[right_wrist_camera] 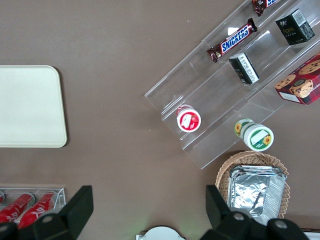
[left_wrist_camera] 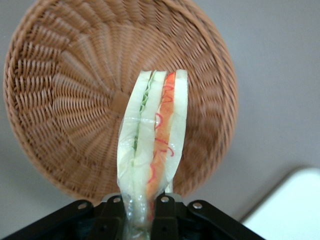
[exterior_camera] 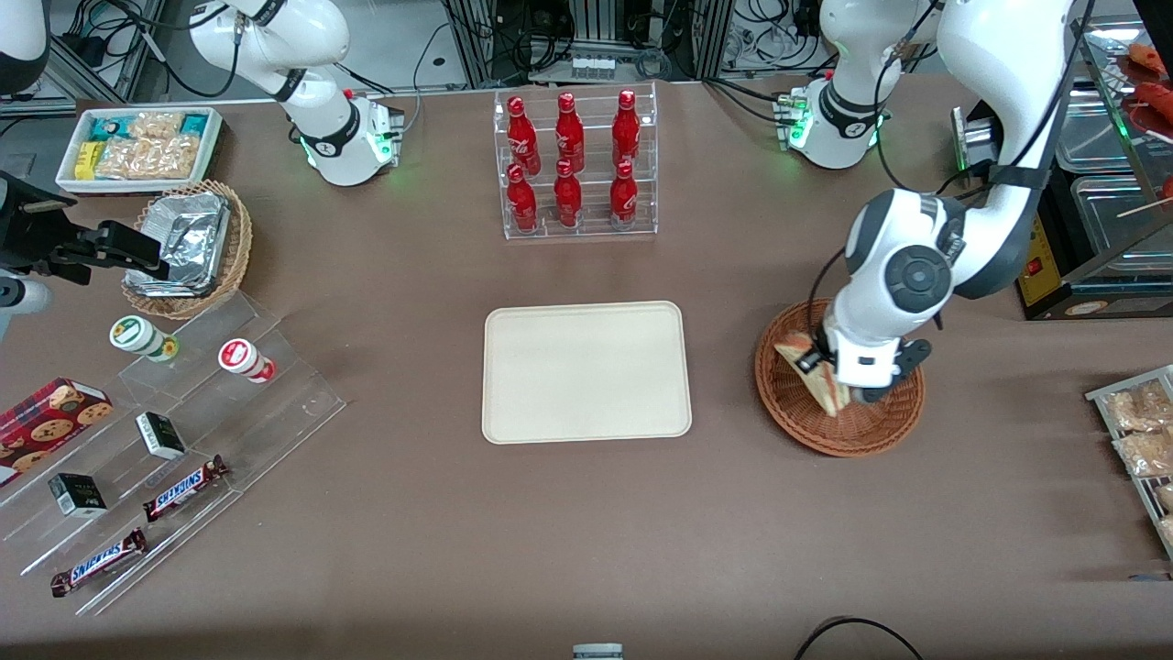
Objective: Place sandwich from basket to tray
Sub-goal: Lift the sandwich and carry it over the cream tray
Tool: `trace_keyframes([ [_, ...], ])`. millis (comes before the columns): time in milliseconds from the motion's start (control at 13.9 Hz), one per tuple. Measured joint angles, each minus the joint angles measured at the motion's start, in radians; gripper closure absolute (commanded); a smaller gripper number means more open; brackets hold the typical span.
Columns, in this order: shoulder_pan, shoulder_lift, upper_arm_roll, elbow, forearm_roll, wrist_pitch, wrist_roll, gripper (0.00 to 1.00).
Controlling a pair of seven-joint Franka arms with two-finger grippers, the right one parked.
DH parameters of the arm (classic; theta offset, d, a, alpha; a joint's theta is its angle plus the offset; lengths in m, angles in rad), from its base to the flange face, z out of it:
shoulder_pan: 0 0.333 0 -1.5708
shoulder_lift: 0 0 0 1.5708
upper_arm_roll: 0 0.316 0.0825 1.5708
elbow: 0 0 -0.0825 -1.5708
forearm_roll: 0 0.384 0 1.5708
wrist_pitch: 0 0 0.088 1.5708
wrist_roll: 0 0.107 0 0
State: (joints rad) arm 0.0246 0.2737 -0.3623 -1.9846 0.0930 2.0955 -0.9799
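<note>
My left gripper (exterior_camera: 818,368) hangs above the reddish-brown wicker basket (exterior_camera: 880,423) and is shut on the wrapped sandwich (exterior_camera: 816,374). In the left wrist view the sandwich (left_wrist_camera: 153,135) stands up from between the black fingers (left_wrist_camera: 168,216), its white bread, green and red-orange layers showing edge-on, lifted clear of the basket (left_wrist_camera: 65,95) floor. The basket holds nothing else. The cream-white tray (exterior_camera: 586,371) lies flat on the table toward the parked arm's end from the basket, with nothing on it; a corner of the tray (left_wrist_camera: 287,210) shows in the left wrist view.
A clear rack of red bottles (exterior_camera: 575,165) stands farther from the front camera than the tray. A tan basket of foil packets (exterior_camera: 188,247), a white box of snacks (exterior_camera: 137,147) and clear steps with candy bars (exterior_camera: 183,488) lie toward the parked arm's end. Snack bags (exterior_camera: 1136,431) sit at the working arm's end.
</note>
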Motion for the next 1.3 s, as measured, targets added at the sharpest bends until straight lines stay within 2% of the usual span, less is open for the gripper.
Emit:
trace_keyframes([
  [144,-0.001,0.045,-0.051,0.088,0.002,-0.076,0.053,1.00],
  [360,-0.039,0.165,-0.136,0.226,0.083,-0.124,0.061,1.00],
  [648,-0.208,0.333,-0.145,0.443,0.115,-0.210,-0.014,1.00],
  [864,-0.299,0.414,-0.145,0.508,0.122,-0.157,-0.073,1.00],
  [1296,-0.454,0.533,-0.118,0.613,0.197,-0.062,-0.231,1.00],
])
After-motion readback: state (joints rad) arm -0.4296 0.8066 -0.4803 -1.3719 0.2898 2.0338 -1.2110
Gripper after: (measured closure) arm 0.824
